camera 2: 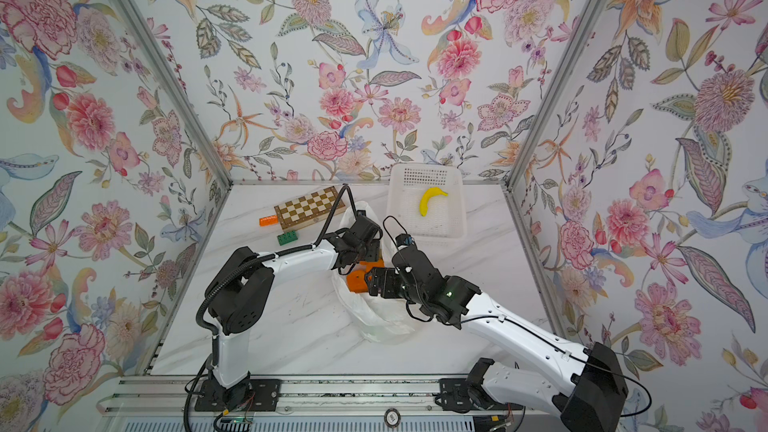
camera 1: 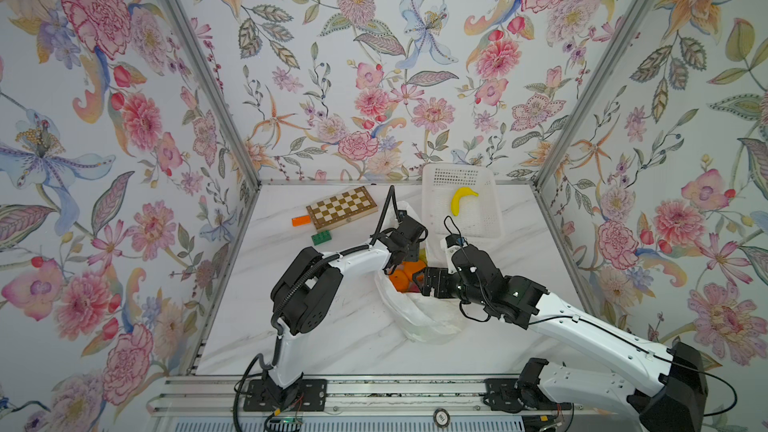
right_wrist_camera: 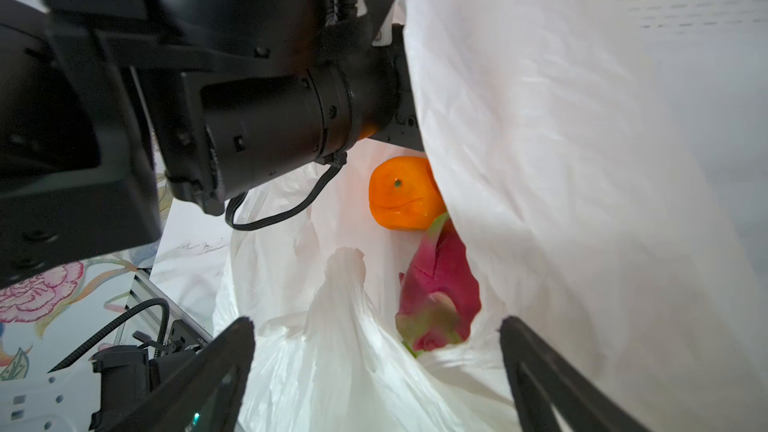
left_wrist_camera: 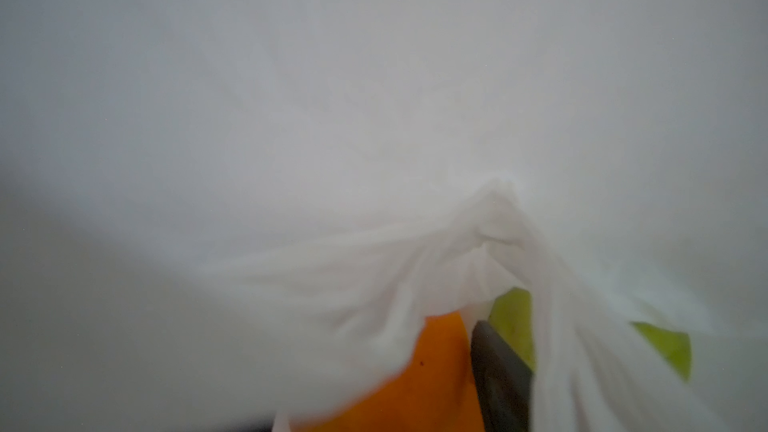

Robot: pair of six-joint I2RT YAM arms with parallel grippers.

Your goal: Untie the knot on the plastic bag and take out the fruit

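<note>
Low, right arm (camera 1: pixel 582 317) stretched to plastic bag (camera 1: pixel 415 317) mouth, fingers (right_wrist_camera: pixel 536 367) spread

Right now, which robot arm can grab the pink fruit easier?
Right, I think. The right fingers are open and aimed at the dragon fruit in the plastic bag. The left fingers are half buried under bag film.

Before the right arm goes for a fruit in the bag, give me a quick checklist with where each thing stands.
1. Mouth of the plastic bag open: ok; orange and dragon fruit show inside.
2. Open, empty right gripper: ok.
3. Fruit clear of film: not ok; a bag fold overlaps both.
4. State of the left gripper: part open; bag film covers most of its camera view.
5. Room in the white basket: ok; only a banana inside.
</note>
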